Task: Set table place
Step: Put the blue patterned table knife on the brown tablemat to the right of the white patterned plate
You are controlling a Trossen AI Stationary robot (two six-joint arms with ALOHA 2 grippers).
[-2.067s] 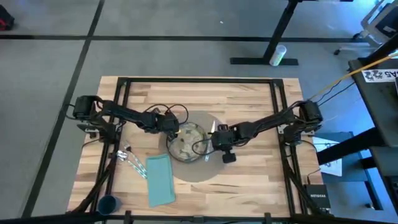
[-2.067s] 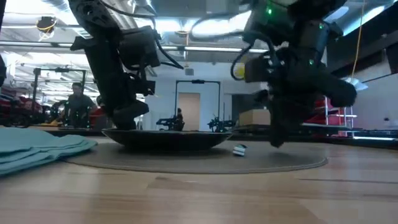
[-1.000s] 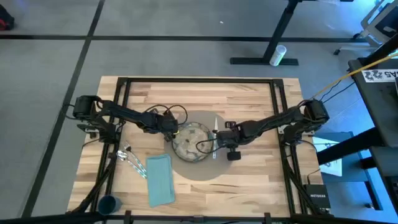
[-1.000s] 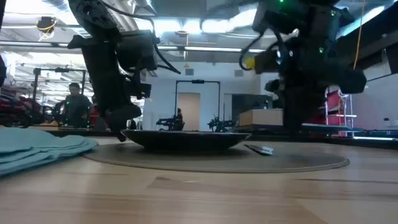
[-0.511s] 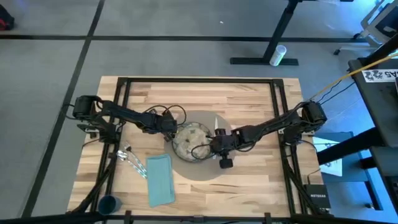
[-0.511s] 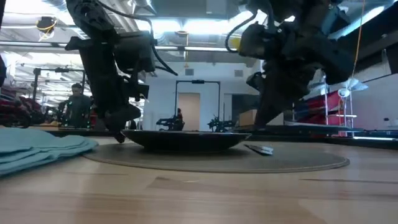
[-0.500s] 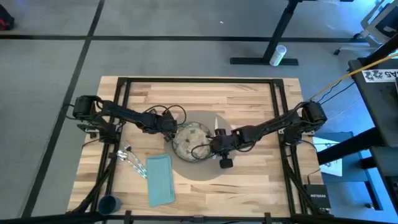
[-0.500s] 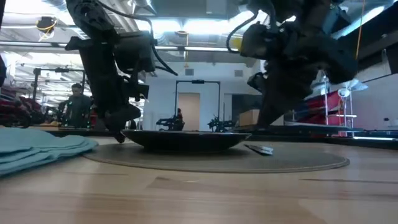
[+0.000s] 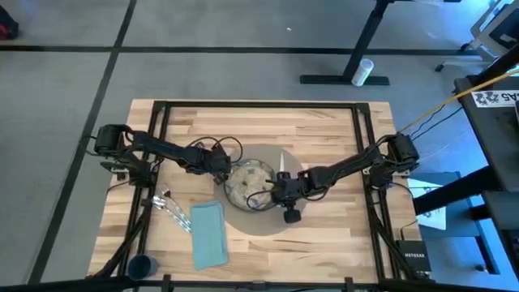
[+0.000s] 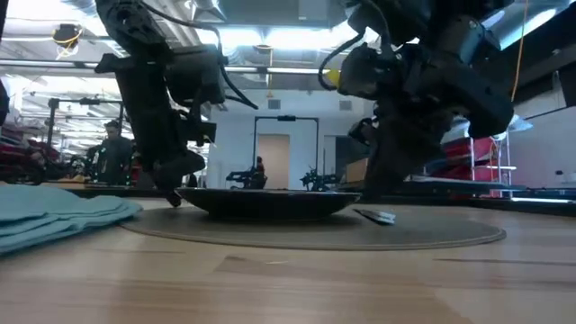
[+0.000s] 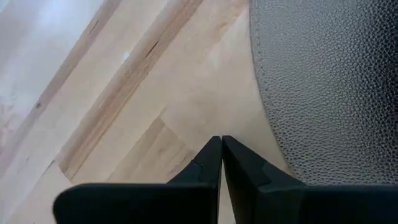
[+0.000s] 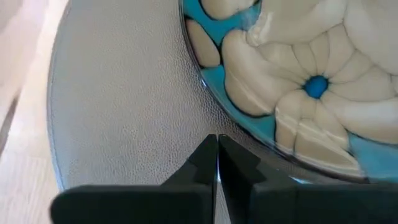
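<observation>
From above, the plate [image 9: 249, 183] sat left of centre on the placemat [image 9: 268, 217], napkin [image 9: 208, 234] at 8 o'clock, knife [image 9: 280, 162] at 1. At table level, both arms flanked the plate, probably to nudge it. Left gripper [image 11: 221, 151] was clenched, empty, beside the mat; right gripper [image 12: 217, 149] pinched closed, empty, at the rim

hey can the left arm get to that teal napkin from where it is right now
Probably yes. The left gripper sits shut at the plate's left edge, and the teal napkin lies on the left arm's side, with only bare table between them.
</observation>
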